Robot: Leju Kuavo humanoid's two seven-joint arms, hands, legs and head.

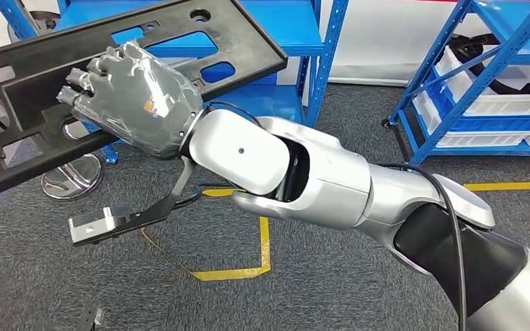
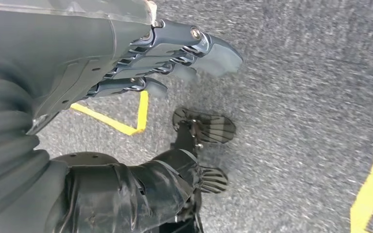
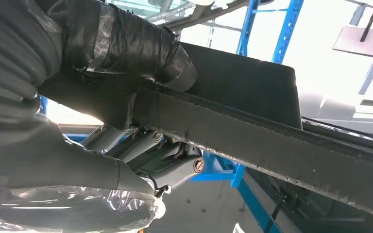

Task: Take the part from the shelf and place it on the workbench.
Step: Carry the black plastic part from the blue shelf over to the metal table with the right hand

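Grey carpet with yellow tape is running below me in the head view; my right hand (image 1: 134, 96) is gripping the black part (image 1: 34, 103) aloft beside the blue shelf (image 1: 324, 41). Left wrist view: left hand (image 2: 141, 53) hanging empty, fingers loosely together. Right wrist view: thumb clamping the part's edge. I am judging pickup done, workbench placement remaining.

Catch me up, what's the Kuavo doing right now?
It is carrying the part. The right hand grips a long black plastic panel with cutouts by its edge, holding it up in the air in front of the blue shelving. The right wrist view shows the thumb and fingers wrapped around the panel's rim. The left hand hangs over the grey carpet floor, fingers loosely extended and holding nothing. The panel is not set down yet.
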